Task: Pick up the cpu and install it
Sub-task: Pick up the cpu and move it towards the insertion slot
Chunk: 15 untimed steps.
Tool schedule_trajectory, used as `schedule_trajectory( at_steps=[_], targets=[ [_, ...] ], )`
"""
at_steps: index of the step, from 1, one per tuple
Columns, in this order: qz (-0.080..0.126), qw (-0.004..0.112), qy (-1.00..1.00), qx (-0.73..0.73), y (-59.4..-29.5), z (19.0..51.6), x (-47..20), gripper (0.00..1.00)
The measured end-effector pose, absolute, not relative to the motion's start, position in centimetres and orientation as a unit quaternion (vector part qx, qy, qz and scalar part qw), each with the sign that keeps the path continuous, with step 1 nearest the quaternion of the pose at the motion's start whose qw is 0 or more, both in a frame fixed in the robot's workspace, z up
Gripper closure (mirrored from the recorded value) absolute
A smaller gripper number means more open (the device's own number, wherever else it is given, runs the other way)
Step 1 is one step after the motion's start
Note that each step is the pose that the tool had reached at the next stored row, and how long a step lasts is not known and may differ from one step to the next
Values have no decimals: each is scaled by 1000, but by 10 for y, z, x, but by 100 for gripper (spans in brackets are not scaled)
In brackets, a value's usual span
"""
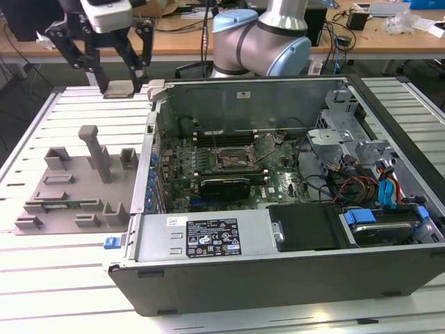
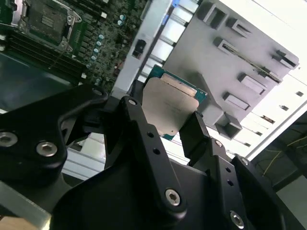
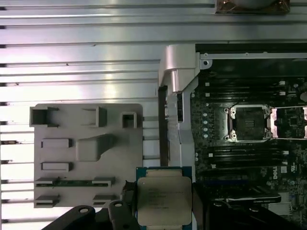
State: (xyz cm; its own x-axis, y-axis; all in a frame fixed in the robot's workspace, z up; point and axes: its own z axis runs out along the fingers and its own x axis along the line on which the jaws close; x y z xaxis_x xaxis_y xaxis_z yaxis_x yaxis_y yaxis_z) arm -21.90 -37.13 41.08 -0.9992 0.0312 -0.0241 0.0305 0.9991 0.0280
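Your gripper [image 2: 168,120] is clamped on the cpu [image 2: 170,108], one finger on each of two opposite edges, with the silver top facing the wrist cameras. You can take the pick-up half of the job as done. The chip hangs in the air outside the computer case [image 1: 208,240], just off the case's far corner on the exterior view's left.

Off to one side of it, beside the case wall, lies the grey fixture tray [image 3: 88,148] on the slatted table [image 1: 62,278]. I can't tell which of its seats the chip belongs to.

Farther off, inside the case, the motherboard socket [image 3: 249,123] is bare, and its retaining frame looks swung open. The install half isn't done: chip and socket are well apart, with the case wall between them.
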Motion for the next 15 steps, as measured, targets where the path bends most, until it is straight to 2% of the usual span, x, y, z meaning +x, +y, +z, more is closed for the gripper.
schedule_trajectory(
  at_steps=[15],
  targets=[
    [14,12,1000,15,-371,411,-152,45]
  ],
)
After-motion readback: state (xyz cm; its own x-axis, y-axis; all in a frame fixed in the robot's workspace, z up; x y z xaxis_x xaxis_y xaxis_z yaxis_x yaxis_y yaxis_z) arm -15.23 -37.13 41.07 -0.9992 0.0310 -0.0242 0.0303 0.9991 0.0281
